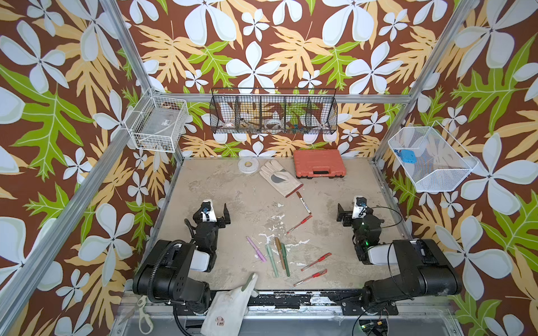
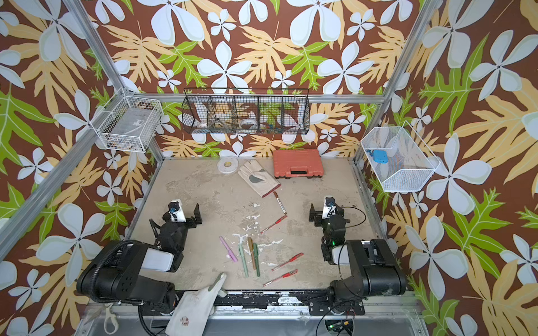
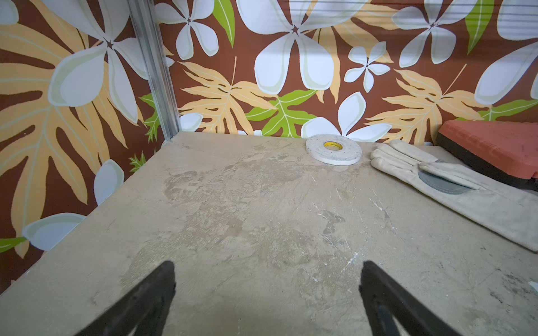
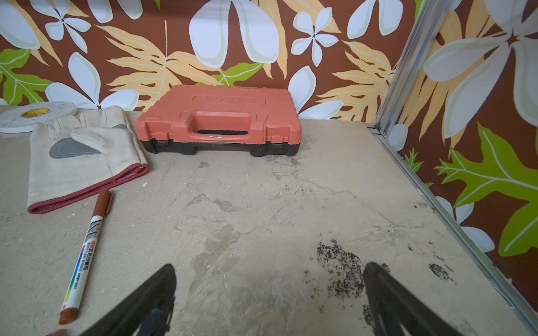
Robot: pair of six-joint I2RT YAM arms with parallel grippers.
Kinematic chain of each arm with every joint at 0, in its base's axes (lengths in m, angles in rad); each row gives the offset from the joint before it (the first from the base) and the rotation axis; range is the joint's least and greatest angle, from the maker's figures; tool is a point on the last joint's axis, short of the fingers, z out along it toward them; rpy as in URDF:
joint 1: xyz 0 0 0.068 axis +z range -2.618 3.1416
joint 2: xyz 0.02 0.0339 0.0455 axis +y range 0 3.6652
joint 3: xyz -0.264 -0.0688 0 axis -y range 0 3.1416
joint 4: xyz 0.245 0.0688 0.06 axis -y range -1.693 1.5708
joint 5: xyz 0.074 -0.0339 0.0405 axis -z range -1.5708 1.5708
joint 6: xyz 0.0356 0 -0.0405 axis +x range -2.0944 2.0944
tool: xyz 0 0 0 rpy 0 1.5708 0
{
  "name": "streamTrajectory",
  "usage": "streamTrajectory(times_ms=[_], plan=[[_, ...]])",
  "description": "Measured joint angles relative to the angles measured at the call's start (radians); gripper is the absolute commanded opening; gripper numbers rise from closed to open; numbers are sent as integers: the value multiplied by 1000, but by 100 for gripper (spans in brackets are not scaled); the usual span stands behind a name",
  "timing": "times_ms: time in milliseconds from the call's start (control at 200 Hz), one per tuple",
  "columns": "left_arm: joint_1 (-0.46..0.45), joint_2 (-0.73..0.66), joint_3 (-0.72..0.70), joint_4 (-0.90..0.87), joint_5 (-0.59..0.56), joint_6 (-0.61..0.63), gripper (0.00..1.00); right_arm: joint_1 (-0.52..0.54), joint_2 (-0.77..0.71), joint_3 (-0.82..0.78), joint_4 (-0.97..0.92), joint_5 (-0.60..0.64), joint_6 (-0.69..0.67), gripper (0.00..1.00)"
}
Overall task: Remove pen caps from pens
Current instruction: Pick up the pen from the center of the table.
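**Inspector:** Left gripper?

**Assistant:** Jaws stood wide apart and held nothing. It hung over bare table, well apart from the pens.

**Inspector:** The pens?

**Assistant:** All lay mid-table, apparently capped. The pink pen, pale green pen, brown pen and dark green pen were close together. Three red gel pens followed, with the white marker near the glove.

**Inspector:** Right gripper?

**Assistant:** Likewise wide open and empty.

**Inspector:** Step in hand?

**Assistant:** None begun, in my judgement. The next move called for one gripper to clamp a barrel and the other to pull its cap straight off.
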Motion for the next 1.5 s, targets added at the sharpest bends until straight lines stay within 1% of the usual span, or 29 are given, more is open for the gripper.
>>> streamTrajectory(times_ms=[260, 420, 586, 831, 866, 906, 961, 1001, 1026, 1096, 1171, 1276, 1371, 1496], plan=[[2, 0, 5, -7, 12, 0, 100, 0, 1, 1, 0, 0, 0, 100], [49, 2, 32, -23, 71, -15, 100, 0, 1, 3, 0, 0, 0, 100], [53, 2, 34, -33, 114, -18, 100, 0, 1, 3, 0, 0, 0, 100], [53, 2, 34, -45, 122, -18, 100, 0, 1, 3, 0, 0, 0, 100], [53, 1, 33, -45, 122, -18, 100, 0, 1, 3, 0, 0, 0, 98], [53, -7, 32, -54, 119, -18, 100, 0, 0, 3, 0, 1, 0, 97], [51, -51, 34, -92, 95, -24, 100, 9, -15, 5, -13, 24, 1, 97], [41, -112, 36, -129, 62, -29, 100, 30, -66, 16, -69, 69, 1, 97], [27, -163, 37, -150, 23, -31, 100, 43, -101, 28, -99, 88, 0, 97], [-32, -316, 39, -206, -40, -34, 99, 95, -219, 62, -152, 138, -2, 96], [-92, -486, 48, -283, -97, -40, 97, 144, -344, 90, -224, 167, 3, 92], [-143, -676, 103, -448, -159, -108, 95, 193, -437, 152, -352, 180, 67, 87], [-181, -769, 140, -581, -146, -206, 94, 250, -467, 213, -474, 133, 128, 85], [-190, -782, 180, -743, -56, -332, 93, 348, -470, 295, -624, 73, 170, 81]])
